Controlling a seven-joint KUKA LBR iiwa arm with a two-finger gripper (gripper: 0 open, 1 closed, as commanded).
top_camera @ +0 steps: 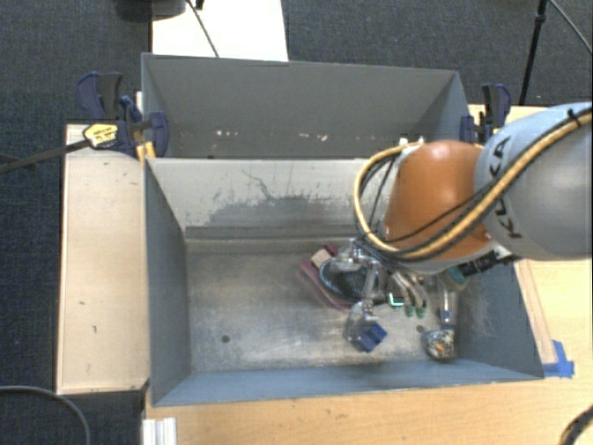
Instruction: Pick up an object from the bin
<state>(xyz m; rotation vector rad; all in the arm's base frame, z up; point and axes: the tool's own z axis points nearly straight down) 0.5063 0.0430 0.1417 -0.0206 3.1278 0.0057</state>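
Blue block (371, 338): small and angular. It lies on the floor of the bin (241, 332), right of centre and near the front wall.

Tool (359, 321): metal, reaching down from under the orange wrist cover (435, 197). Its left finger's tip is directly above the block, touching it or just short of it. The tool stands wide open, its right finger clear of the block, but whether it has hold of anything cannot be told, because its left finger's lower end merges with the block in this view.

Neighbours, nearest first:
- Teal piece (397, 298): just right of the tool's shaft, kind unclear.
- Dark rounded thing (335, 269): behind and left of the tool, sitting on a maroon flat piece (313, 281).
- Silvery cylinder (447, 306): the tool's right finger, upright or nearly so.
- Speckled end (438, 344): the tip of that finger, near the front wall, clear of the block.

Step in hand, as judged: closing on the block before any lift.

Handling notes:
- Centre the tool over the block so that both sides meet flat faces; a corner grip would likely twist it out.
- Go fully down to the floor before closing, since the block is low.
- Close firmly, then raise straight up.
- Avoid drifting left toward the maroon piece or right toward the teal one, either of which could be dragged along.
- The block looks rigid and light, so a steady squeeze should be enough.
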